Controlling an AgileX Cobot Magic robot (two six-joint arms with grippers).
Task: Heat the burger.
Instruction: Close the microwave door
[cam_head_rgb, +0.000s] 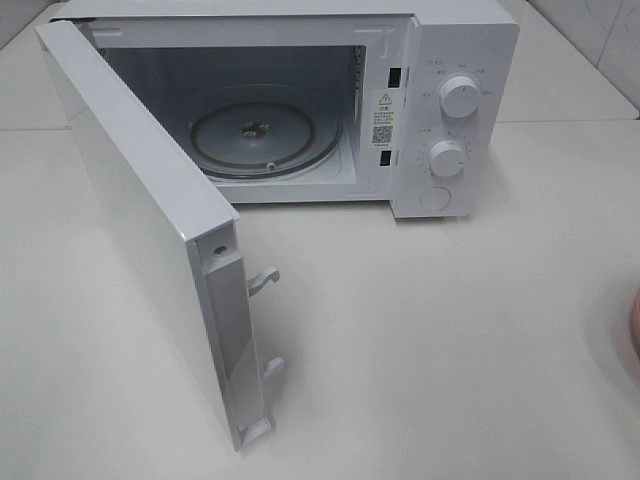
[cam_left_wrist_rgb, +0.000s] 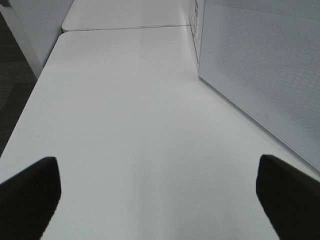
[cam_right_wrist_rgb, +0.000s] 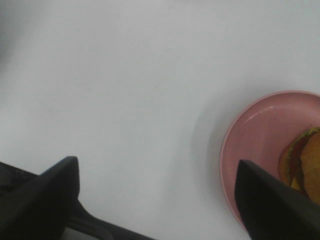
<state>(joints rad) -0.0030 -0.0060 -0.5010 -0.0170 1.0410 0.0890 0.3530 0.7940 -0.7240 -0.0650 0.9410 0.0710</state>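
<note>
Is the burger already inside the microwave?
No: the microwave stands open with only its bare glass turntable inside, while the burger sits on the pink plate on the table.

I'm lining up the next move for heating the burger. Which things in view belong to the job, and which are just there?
For the job:
- burger, on the pink plate
- microwave, door swung open, glass turntable bare
- right gripper, open beside the plate

Just there:
- white table
- left gripper, open over bare table
</note>
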